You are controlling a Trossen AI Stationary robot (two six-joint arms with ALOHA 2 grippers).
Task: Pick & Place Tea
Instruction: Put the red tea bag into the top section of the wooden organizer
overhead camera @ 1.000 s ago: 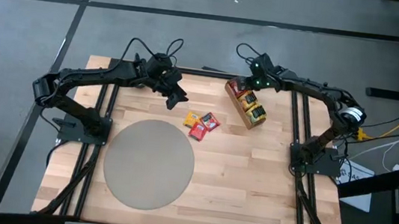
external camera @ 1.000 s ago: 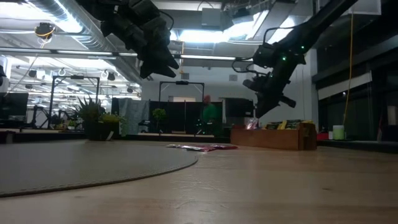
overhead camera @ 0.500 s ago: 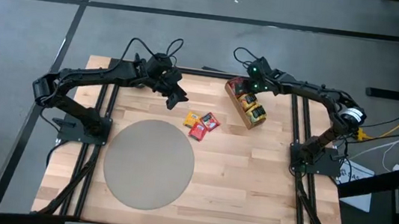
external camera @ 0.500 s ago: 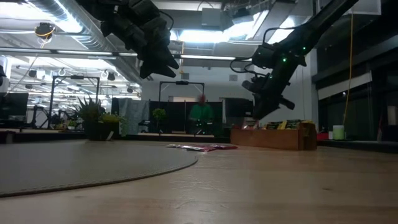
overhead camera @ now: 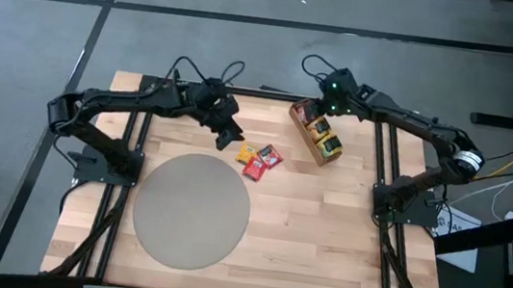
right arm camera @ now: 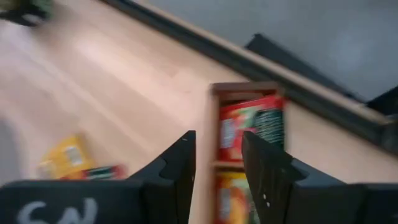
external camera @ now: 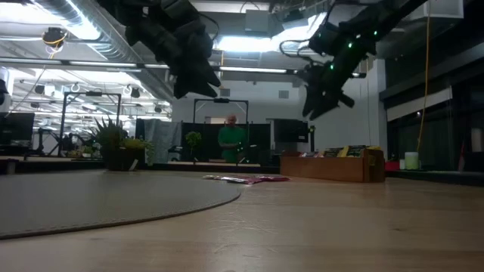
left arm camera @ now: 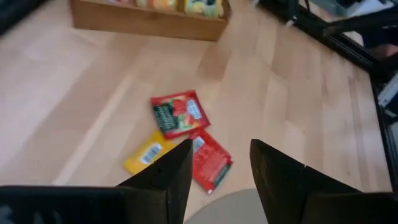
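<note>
Three tea sachets lie flat on the wooden table: a yellow one [overhead camera: 247, 152], a red one with a dark green part [left arm camera: 177, 115] and a plain red one [left arm camera: 210, 158]. My left gripper [left arm camera: 221, 171] hangs open above them, just to their left [overhead camera: 230, 137], with nothing between its fingers. The long wooden tray [overhead camera: 316, 131] stands at the far right with more sachets in its compartments, a red one [right arm camera: 252, 127] at its far end. My right gripper [right arm camera: 219, 158] hovers open over that far end [overhead camera: 322, 106], well clear of it in the low view [external camera: 311, 113].
A round grey mat [overhead camera: 193, 209] covers the table's near left part. In the low view, a potted plant [external camera: 121, 147] stands on the table at the far left and a person in green [external camera: 231, 140] is far behind. Bare wood lies near and to the right.
My right gripper has risen above the tray's far end. My left gripper has shifted a little toward the loose sachets. The sachets on the table have not moved.
</note>
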